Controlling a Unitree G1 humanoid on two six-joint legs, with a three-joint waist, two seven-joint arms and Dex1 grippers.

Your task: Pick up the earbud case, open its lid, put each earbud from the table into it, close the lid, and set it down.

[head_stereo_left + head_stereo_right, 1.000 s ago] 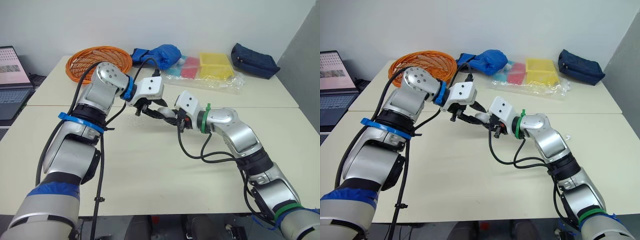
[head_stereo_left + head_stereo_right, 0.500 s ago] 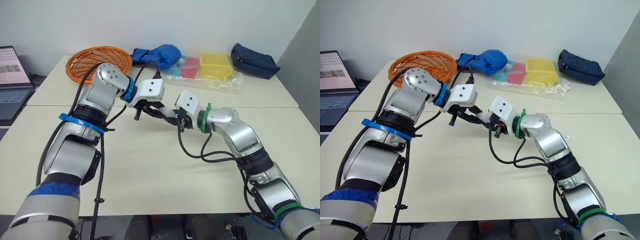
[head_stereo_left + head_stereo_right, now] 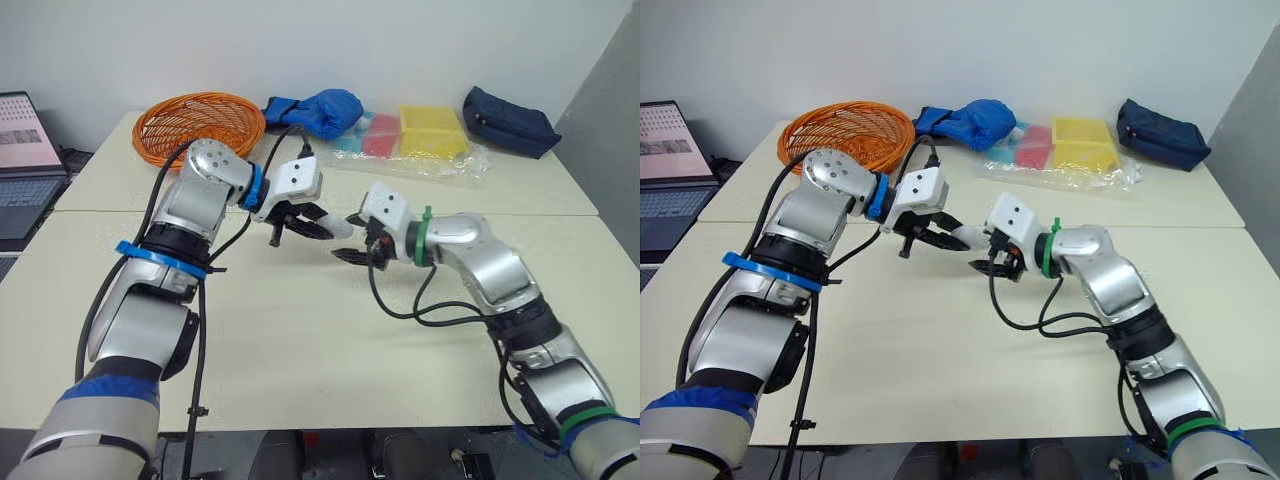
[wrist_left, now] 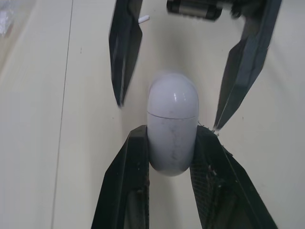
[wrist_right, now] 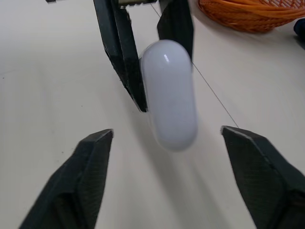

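Observation:
A white pill-shaped earbud case (image 4: 172,126) with its lid down is held above the table (image 3: 300,330), and my left gripper (image 3: 318,227) is shut on its lower half. My right gripper (image 5: 167,131) is open and faces the case (image 5: 169,93) head-on. Its two fingers (image 4: 248,62) stand either side of the lid end without touching it. In the eye views the two grippers meet over the table's middle, the right gripper (image 3: 985,250) just right of the case (image 3: 970,237). A small white piece (image 4: 143,19), perhaps an earbud, lies on the table beyond.
An orange wicker basket (image 3: 198,122), a blue cloth (image 3: 318,108), a clear bag with yellow and pink items (image 3: 430,135) and a navy pouch (image 3: 508,122) line the far table. A laptop (image 3: 25,150) stands at the far left.
My right gripper has opened wide and drawn back a little from the case. The left gripper keeps its hold and has barely moved.

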